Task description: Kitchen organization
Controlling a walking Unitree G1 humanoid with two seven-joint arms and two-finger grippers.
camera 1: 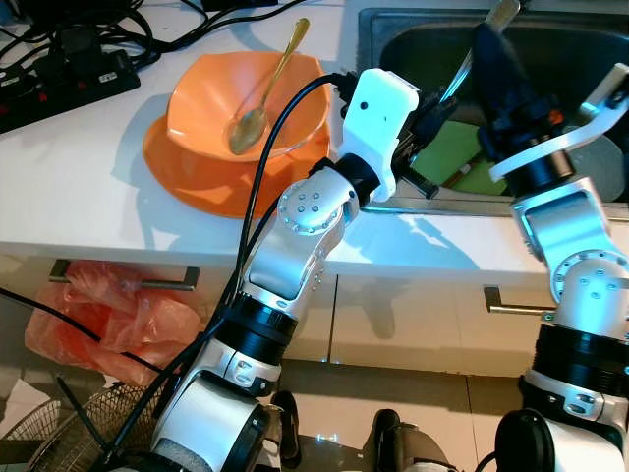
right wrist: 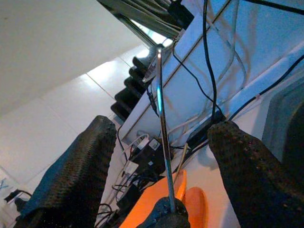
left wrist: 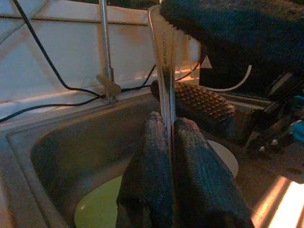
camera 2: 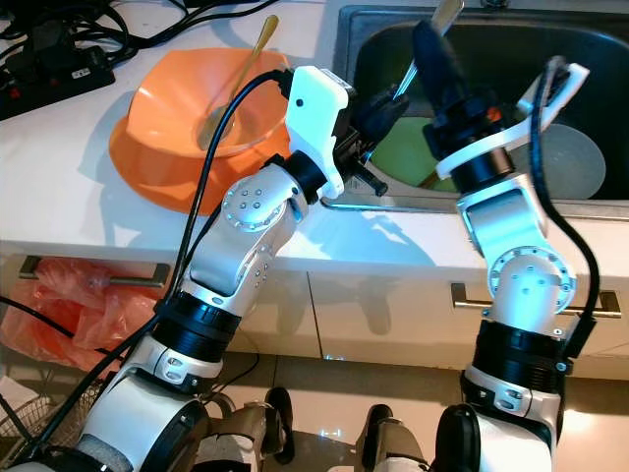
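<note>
Silver utensil (left wrist: 164, 71) clenched upright between the left gripper (left wrist: 168, 128) fingers, over the sink (camera 1: 413, 44).

Its handle rises between the spread, empty fingers of the right gripper (right wrist: 164, 142); its working end is hidden behind the left fingers (left wrist: 199, 166). Beyond them, on the white worktop (camera 1: 88, 177), a gold spoon (camera 1: 263, 93) rests in an orange bowl (camera 1: 211, 98). No writing is legible.

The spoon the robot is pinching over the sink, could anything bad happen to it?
Maybe. The left gripper holds the spoon by a thin edge, so it might slip into the sink. The right gripper is open around it, so a bump could knock it loose. The orange bowl sits close to the left arm's wrist.
</note>
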